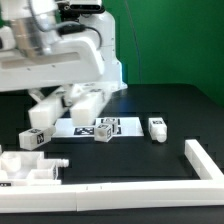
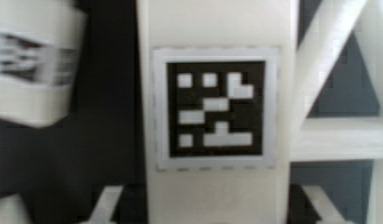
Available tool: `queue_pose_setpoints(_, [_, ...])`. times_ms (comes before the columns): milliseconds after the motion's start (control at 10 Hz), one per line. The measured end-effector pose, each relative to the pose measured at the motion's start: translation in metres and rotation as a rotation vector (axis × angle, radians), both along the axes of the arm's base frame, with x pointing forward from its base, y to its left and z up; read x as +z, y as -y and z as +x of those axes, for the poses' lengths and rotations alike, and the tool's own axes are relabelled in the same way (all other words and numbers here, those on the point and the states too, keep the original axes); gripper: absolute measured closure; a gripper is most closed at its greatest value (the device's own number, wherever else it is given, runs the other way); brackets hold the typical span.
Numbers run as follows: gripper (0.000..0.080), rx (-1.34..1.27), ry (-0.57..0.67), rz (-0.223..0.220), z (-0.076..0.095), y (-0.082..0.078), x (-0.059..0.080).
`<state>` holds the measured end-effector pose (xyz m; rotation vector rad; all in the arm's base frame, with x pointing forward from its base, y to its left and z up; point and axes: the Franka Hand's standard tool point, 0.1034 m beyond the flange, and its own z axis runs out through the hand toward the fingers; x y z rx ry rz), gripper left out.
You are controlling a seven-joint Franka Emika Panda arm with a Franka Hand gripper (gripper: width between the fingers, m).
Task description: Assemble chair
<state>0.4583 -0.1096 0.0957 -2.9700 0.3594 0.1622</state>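
1. Chair slat [image 2: 218,40] with a black-and-white tag [image 2: 218,105] fills my wrist view, close under my camera.
2. My gripper [image 1: 68,103] hangs low over the table [image 1: 170,100] — whether its jaws are apart or closed, I cannot tell.
3. Further off, 3 loose white pieces lie by the marker board [image 1: 75,129] — a tagged block [image 1: 37,137], a cube [image 1: 105,128] and a small piece [image 1: 157,127].
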Motion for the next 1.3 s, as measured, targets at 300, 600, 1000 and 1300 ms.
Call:
queue_pose_setpoints(300, [0.0516,0.083,0.045,-0.05,0.003,0.012,0.004])
queue_pose_setpoints(600, [0.0515,0.131,0.047,-0.046,0.0,0.017,0.001])
queue_pose_setpoints(1000, [0.0515,0.274,0.069,-0.055,-0.033,0.08,-0.018])
queue_pose_setpoints(1300, [0.0515,0.256,0.07,-0.04,-0.034,0.075,-0.018])
